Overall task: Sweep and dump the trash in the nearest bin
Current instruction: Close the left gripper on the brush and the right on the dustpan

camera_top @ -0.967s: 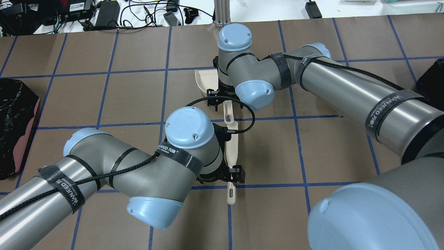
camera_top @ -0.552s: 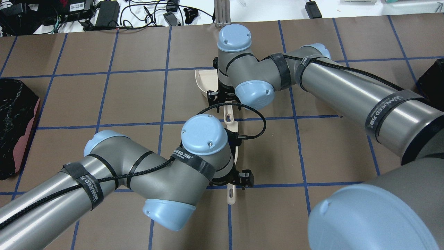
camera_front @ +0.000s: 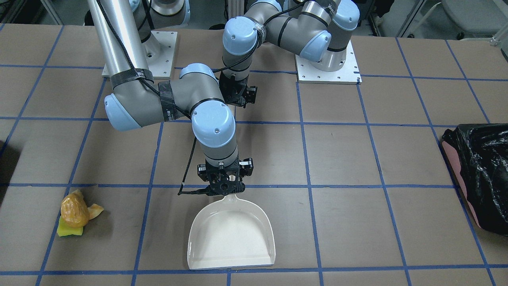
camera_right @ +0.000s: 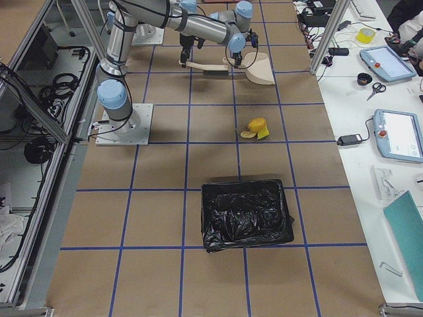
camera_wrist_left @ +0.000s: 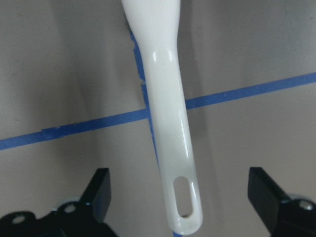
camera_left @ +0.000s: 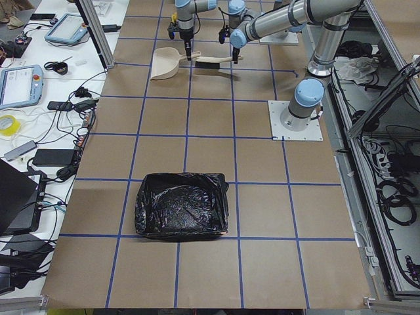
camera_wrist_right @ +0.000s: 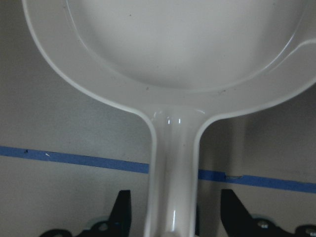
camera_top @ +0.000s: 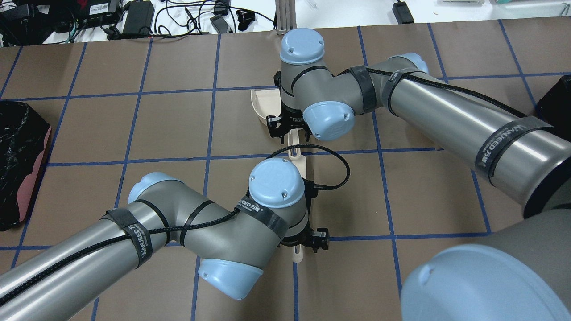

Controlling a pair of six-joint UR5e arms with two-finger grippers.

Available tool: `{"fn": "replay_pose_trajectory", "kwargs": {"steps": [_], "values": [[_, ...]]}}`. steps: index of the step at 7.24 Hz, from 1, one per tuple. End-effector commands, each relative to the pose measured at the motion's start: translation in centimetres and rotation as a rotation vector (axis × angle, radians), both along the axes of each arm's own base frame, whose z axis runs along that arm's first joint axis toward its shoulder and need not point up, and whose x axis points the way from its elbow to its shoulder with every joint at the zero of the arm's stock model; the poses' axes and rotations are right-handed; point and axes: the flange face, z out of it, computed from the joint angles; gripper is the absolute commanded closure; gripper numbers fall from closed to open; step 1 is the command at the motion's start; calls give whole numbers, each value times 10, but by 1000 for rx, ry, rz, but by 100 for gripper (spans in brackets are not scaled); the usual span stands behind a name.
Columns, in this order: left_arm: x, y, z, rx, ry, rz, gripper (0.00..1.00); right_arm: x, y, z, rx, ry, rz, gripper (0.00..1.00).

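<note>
The trash (camera_front: 75, 214) is a glossy yellow-orange lump on a yellow-green sponge with an orange peel piece beside it, also seen in the right side view as trash (camera_right: 256, 127). The white dustpan (camera_front: 232, 234) lies flat about two tiles from it. My right gripper (camera_front: 225, 186) is open, and its fingers (camera_wrist_right: 123, 212) straddle the dustpan handle (camera_wrist_right: 174, 163) with gaps on both sides. My left gripper (camera_top: 305, 240) stands open over the white brush handle (camera_wrist_left: 170, 123), with fingers (camera_wrist_left: 98, 187) wide apart on each side. The brush (camera_left: 210, 61) lies behind the dustpan.
A black-bagged bin (camera_front: 480, 174) stands at the table's end on my left side, shown as bin (camera_top: 18, 160). Another black-bagged bin (camera_right: 246, 214) sits on my right side, nearer the trash. Cables and devices (camera_top: 134, 18) lie beyond the far table edge.
My left arm has come down, lowering its gripper toward the end of the brush handle. The right arm, dustpan and brush have hardly moved.
</note>
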Motion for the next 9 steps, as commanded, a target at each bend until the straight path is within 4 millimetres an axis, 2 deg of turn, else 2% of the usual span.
{"fn": "replay_pose_trajectory", "kwargs": {"steps": [1, 2, 3, 4, 6, 7, 9], "values": [[0, 2, -5, 10, -4, -1, 51, -1, 4, -5, 12, 4, -4, 34], [0, 2, -5, 13, -3, 1, 65, -1, 3, -5, 11, 3, -4, 37], [0, 1, -3, 9, -2, 1, 79, -1, 4, -4, 10, 1, -5, 45], [0, 1, -1, 10, -1, 8, 100, -1, 4, -4, 11, 3, -26, 53], [4, -3, 2, 17, -10, 67, 100, -1, 4, -4, 13, 3, -28, 63], [5, -3, 6, 14, -16, 97, 100, -1, 4, -4, 11, 2, -27, 72], [11, 1, 13, 32, -40, 148, 100, -1, 1, 8, -12, -5, -28, 85]]}}
